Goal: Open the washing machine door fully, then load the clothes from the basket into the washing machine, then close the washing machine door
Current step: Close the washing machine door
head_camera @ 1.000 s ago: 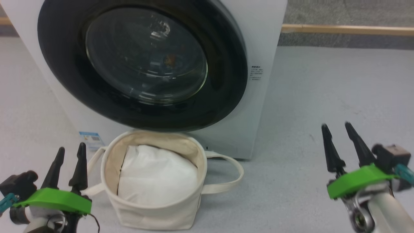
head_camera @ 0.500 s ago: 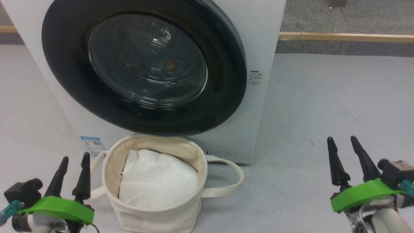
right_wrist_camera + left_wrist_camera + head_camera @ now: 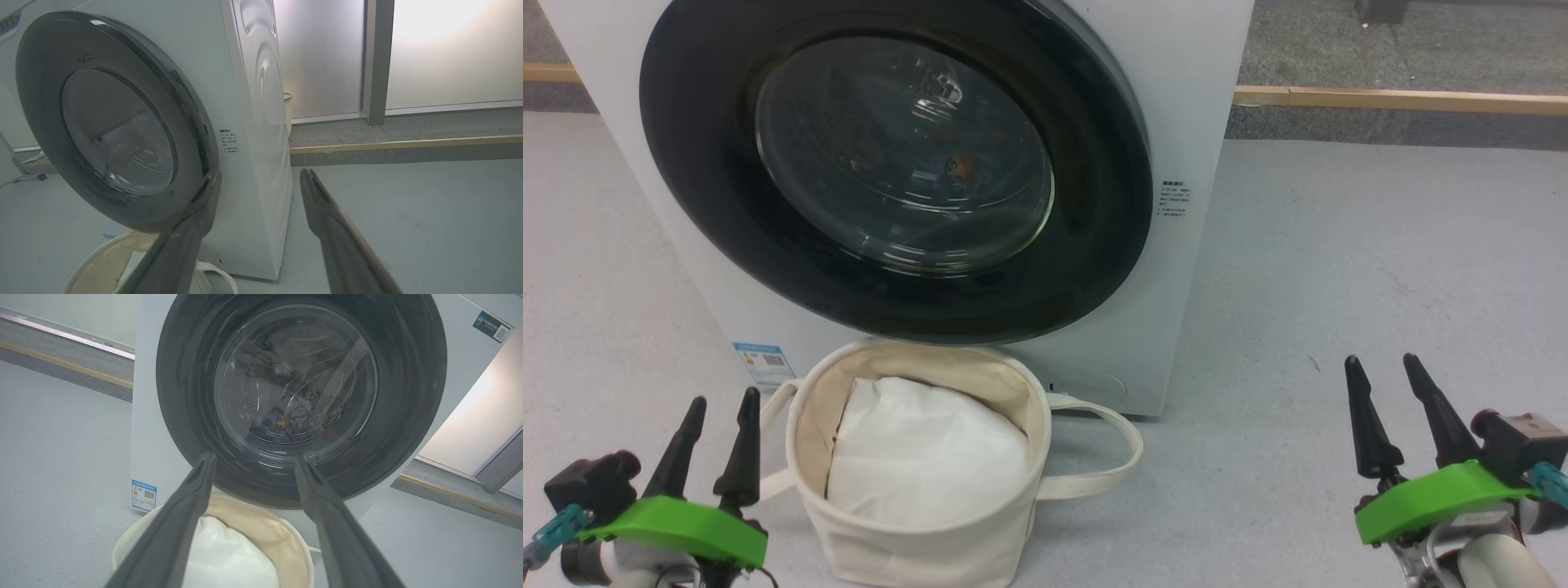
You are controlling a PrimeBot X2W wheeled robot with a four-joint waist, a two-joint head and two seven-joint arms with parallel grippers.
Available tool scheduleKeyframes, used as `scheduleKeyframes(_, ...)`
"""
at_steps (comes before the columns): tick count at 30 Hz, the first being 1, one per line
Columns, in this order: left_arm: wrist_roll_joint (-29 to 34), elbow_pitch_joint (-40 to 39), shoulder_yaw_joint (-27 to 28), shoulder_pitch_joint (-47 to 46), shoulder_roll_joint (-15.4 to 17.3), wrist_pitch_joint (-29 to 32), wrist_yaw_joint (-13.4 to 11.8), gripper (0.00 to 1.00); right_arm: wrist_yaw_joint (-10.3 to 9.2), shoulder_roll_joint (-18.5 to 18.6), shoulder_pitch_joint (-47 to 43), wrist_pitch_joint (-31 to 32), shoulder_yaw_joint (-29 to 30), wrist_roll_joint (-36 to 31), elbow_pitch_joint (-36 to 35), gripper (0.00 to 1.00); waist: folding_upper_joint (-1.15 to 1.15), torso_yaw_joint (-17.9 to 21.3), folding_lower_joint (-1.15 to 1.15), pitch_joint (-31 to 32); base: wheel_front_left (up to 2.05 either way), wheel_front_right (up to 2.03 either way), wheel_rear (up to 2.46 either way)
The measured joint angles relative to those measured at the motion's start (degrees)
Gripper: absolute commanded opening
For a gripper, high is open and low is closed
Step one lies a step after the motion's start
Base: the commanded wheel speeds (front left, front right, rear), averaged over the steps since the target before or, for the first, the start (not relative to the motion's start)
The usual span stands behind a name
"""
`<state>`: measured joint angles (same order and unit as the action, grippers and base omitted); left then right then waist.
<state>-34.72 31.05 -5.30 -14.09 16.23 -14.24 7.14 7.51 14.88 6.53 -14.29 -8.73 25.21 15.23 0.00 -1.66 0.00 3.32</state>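
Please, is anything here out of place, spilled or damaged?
Nothing stands out. The washing machine door sits closed and looks whole, and the basket stands upright before it with a white pad inside.

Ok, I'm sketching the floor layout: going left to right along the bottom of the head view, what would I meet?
left gripper → basket → right gripper
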Motion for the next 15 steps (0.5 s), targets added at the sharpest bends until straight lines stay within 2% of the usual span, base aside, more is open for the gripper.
scheduleKeyframes(15,-0.25,0.05,-1.09,0.0,0.36,0.0,-0.01,1.0,0.0,-0.31,-0.01,0.0,-0.1,0.0,0.21,1.0,0.0,-0.21,0.0,-0.39,0.0,0.0,0.0)
